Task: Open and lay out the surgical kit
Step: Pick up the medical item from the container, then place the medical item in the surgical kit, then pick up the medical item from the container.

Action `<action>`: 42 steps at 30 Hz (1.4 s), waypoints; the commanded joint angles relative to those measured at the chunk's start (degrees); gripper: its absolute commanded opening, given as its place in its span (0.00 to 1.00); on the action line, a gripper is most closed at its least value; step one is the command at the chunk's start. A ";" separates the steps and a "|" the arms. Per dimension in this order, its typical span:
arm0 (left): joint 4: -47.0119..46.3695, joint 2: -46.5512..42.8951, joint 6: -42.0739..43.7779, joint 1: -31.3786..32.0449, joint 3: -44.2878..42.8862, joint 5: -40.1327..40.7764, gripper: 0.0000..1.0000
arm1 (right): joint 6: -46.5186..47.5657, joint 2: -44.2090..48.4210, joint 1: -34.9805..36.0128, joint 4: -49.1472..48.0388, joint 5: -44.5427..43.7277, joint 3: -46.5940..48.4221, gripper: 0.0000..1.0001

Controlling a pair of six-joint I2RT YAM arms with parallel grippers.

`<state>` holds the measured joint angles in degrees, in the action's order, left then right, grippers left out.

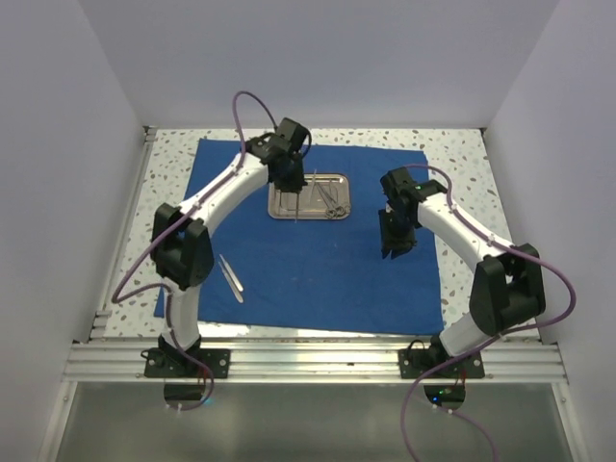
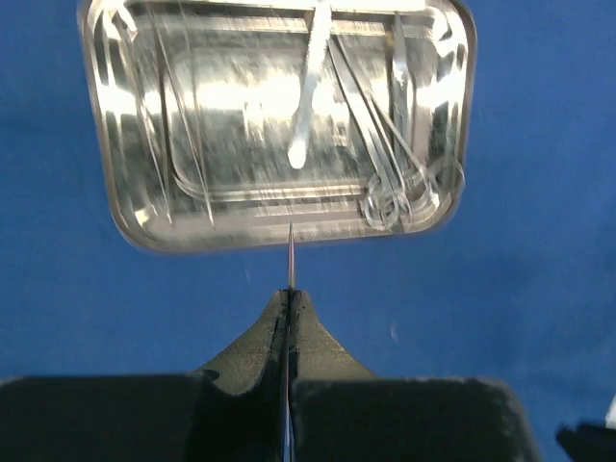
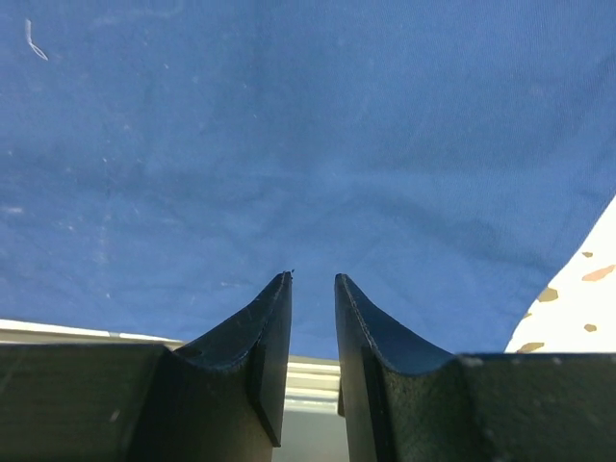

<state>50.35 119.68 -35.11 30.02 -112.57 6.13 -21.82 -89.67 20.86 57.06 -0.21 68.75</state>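
The surgical kit lies open. Its royal-blue cloth is spread flat on the table, with a small shiny steel tray at its far middle. My left gripper hangs well above the tray's near rim, shut on a thin silver instrument whose tip pokes out between the fingers. Ring-handled instruments and a flat silver tool rest in the tray. Silver tweezers lie on the cloth at the left. My right gripper hovers over bare cloth right of the tray, slightly open and holding nothing.
The speckled tabletop shows around the cloth, also at the right wrist view's lower right. White walls close in the left, right and back. An aluminium rail runs along the front edge by the arm bases.
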 commanded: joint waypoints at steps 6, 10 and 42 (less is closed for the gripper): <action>-4.64 -14.03 -11.29 9.70 24.92 -3.14 0.00 | -0.85 3.36 -0.30 -4.49 2.67 -5.73 0.29; -5.35 -17.10 -13.31 11.55 29.51 -4.72 0.00 | -0.50 3.80 -0.30 -5.38 2.23 -8.45 0.29; -13.25 17.77 6.99 -0.40 -13.80 2.31 0.66 | -3.32 12.15 -0.21 6.48 -2.60 -1.43 0.29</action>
<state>45.74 136.11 -31.09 28.62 -123.42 9.43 -24.86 -79.20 20.86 58.96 -0.14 66.70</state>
